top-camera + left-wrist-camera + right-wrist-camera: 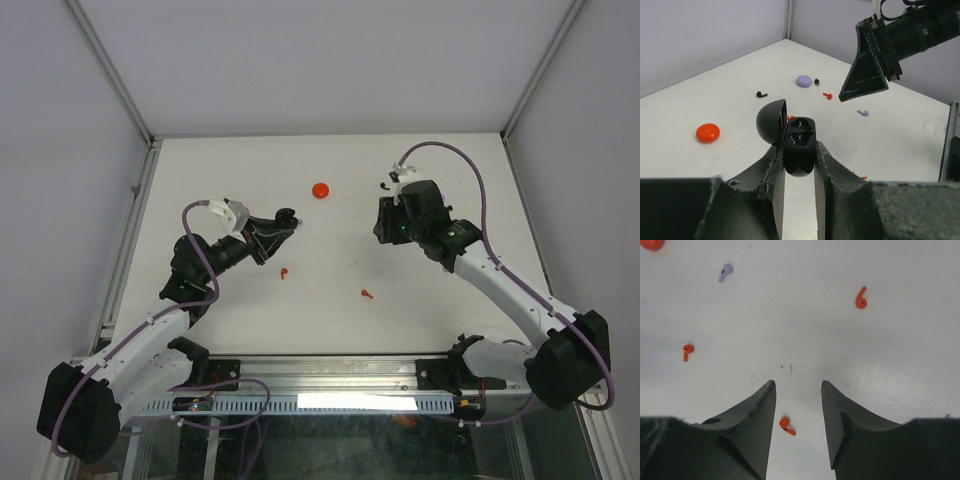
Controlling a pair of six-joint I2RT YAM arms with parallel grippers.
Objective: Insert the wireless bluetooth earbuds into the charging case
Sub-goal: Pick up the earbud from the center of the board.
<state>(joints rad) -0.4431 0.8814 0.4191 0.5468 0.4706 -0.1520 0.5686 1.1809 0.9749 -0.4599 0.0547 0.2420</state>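
Hovering partly open and empty, the right pincer [797, 385] has a red earbud [786, 425] on the counter [850, 340] under its gap, stem slanting across, while the left pincer [798, 150] grips the open case [800, 142] off to its left.

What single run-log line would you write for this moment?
left jaws: shut on charging case, lid open | right jaws: open, empty, over red earbud
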